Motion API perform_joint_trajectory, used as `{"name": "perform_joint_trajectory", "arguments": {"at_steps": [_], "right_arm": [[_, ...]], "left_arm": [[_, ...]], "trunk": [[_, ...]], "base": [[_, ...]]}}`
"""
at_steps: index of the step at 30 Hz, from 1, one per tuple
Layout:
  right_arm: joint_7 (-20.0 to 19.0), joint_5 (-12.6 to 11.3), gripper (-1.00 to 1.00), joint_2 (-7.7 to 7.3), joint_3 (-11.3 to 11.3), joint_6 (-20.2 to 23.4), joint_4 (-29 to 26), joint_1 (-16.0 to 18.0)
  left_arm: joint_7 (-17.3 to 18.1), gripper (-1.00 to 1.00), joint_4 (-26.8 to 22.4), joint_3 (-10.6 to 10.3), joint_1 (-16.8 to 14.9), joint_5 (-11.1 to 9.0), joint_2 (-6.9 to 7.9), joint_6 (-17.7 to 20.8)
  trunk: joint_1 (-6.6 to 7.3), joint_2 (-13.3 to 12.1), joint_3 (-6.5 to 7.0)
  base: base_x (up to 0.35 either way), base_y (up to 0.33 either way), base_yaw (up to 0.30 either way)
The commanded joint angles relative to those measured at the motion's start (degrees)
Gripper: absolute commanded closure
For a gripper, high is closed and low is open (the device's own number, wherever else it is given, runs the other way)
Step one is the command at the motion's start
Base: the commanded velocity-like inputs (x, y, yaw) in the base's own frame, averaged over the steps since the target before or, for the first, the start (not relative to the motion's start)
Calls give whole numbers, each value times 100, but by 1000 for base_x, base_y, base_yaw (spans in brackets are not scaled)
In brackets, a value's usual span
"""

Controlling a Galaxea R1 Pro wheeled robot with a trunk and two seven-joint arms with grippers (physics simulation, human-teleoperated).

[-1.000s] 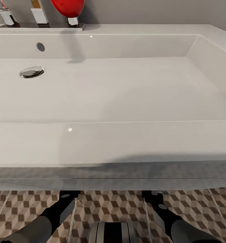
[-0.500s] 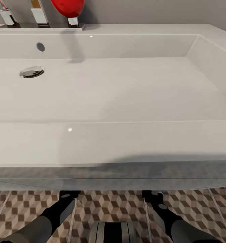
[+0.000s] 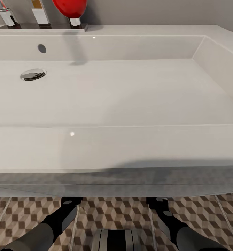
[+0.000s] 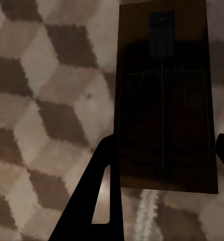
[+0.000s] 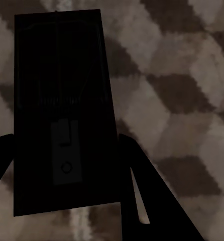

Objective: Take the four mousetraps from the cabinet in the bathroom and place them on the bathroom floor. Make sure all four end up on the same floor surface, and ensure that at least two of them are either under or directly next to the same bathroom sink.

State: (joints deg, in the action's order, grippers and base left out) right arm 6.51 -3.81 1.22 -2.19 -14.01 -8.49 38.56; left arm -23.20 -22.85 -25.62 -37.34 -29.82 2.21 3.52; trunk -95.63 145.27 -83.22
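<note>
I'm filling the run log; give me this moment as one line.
stage: at sink | left gripper: shut on mousetrap | right gripper: shut on second mousetrap | below: tiled floor

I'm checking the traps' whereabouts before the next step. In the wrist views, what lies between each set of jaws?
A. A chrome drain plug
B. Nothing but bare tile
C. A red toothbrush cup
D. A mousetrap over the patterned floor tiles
D: each wrist view shows a dark mousetrap between the jaws, with the cube-patterned bathroom floor behind it.
</note>
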Motion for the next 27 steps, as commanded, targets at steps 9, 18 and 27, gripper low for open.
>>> {"name": "perform_joint_trajectory", "arguments": {"at_steps": [9, 18, 27], "right_arm": [[17, -58, 100, -2, -27, -23, 5, 3], [17, -58, 100, 0, -27, -23, 5, 3], [17, -58, 100, 0, -32, -23, 5, 3]], "left_arm": [[-50, 100, 54, -47, -1, -23, 9, 22], [-53, 100, 62, -48, -1, -23, 10, 18], [-53, 100, 62, -48, -1, -23, 8, 18]], "trunk": [[1, 1, -3], [-14, 9, -136], [-14, 9, -136]], "base": [[0, 0, 0], [0, 0, 0], [0, 0, 0]]}}
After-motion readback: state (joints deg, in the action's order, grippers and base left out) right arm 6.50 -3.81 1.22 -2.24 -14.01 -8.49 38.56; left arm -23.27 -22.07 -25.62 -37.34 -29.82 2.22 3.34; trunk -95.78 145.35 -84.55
